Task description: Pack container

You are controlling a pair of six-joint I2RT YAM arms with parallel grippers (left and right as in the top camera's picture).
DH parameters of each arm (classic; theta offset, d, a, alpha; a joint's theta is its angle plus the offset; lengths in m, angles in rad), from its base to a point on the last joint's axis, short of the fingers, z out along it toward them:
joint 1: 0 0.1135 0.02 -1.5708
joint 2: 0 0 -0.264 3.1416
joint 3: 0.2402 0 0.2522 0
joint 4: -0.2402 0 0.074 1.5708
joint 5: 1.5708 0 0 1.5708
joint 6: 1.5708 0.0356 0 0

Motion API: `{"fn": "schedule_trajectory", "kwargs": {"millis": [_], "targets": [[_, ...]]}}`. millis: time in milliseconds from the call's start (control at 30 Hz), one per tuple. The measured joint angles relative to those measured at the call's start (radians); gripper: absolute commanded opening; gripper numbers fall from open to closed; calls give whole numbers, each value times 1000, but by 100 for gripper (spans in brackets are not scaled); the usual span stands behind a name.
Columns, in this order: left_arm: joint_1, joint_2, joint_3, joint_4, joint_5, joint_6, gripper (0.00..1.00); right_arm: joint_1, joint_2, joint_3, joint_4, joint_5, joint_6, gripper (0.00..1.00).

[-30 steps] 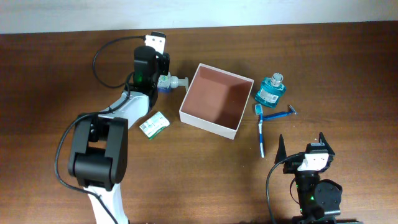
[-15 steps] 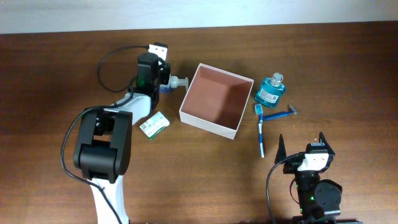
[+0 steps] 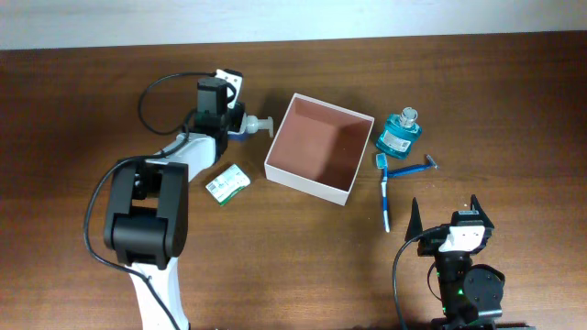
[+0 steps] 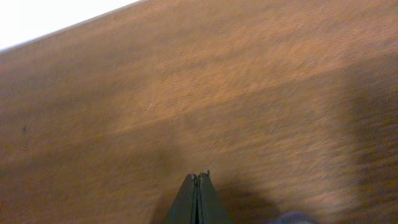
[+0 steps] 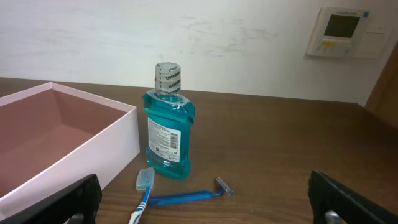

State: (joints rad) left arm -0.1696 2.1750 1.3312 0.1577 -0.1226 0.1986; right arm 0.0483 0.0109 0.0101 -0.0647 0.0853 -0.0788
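left hand [image 4: 198, 184] lowered, closed | pump bottle [image 3: 255, 125] perhaps half hidden | right hand [image 5: 205, 202] spread wide

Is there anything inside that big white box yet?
Empty. The container shows only bare reddish-brown floor; bottle, razor and toothbrush lie outside it.

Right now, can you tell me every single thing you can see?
container: one, white outside, reddish-brown inside, middle of the table
mouthwash bottle: one, teal, right of the container
toothbrush: one, blue and white, lying right of the container
razor: one, blue, beside the toothbrush
pump bottle: one, white pump, left of the container
packet: one, green and white, front-left of the container
table: one, brown wood
wall panel: one, white, on the wall
left hand: black, shut, by the pump bottle
right hand: black, open, near the front edge
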Motion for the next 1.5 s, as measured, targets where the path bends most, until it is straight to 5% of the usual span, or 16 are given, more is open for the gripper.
{"fn": "schedule_trajectory", "kwargs": {"millis": [667, 867, 1100, 1267, 1500], "targets": [[31, -48, -4, -330, -284, -23, 0, 0, 0, 0, 0, 0, 0, 99], [32, -214, -26, -367, -352, -27, 0, 0, 0, 0, 0, 0, 0, 99], [32, -527, -18, -429, -149, -15, 0, 0, 0, 0, 0, 0, 0, 99], [30, -542, -18, -514, 63, 79, 0, 0, 0, 0, 0, 0, 0, 99], [29, -519, -19, -562, 171, 180, 6, 0, 0, 0, 0, 0, 0, 99]]}}
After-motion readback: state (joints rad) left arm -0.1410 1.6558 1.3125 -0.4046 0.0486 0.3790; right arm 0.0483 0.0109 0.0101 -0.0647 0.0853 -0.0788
